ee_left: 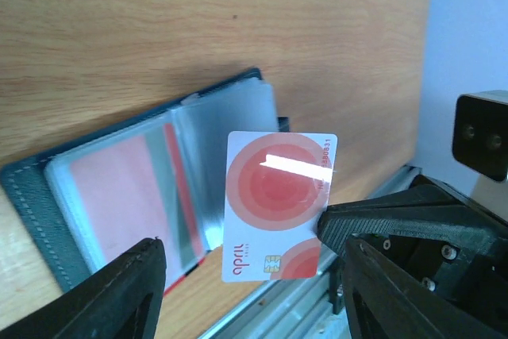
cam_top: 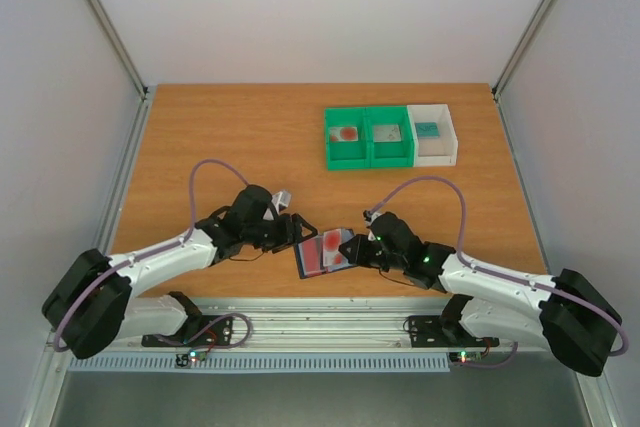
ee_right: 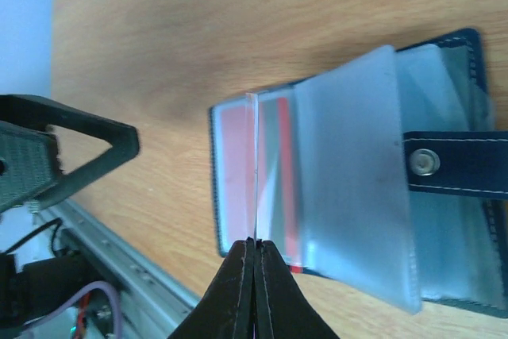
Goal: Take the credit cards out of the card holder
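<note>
The card holder (ee_left: pixel 119 188) lies open on the wooden table near the front edge, with clear sleeves and a red card still inside. A white credit card (ee_left: pixel 278 204) with red circles stands on edge above it. My right gripper (ee_right: pixel 255 242) is shut on that card's edge; in the right wrist view the card (ee_right: pixel 255 164) shows as a thin line. My left gripper (ee_left: pixel 254 275) is open, its fingers spread on either side of the card without touching it. From above, both grippers meet over the card holder (cam_top: pixel 322 252).
Green bins (cam_top: pixel 368 137) and a white bin (cam_top: pixel 435 134) stand at the back right, each with a card inside. The metal rail (ee_left: pixel 278 307) runs along the table's near edge, just in front of the holder. The holder's strap with its snap (ee_right: pixel 452 164) lies to the right.
</note>
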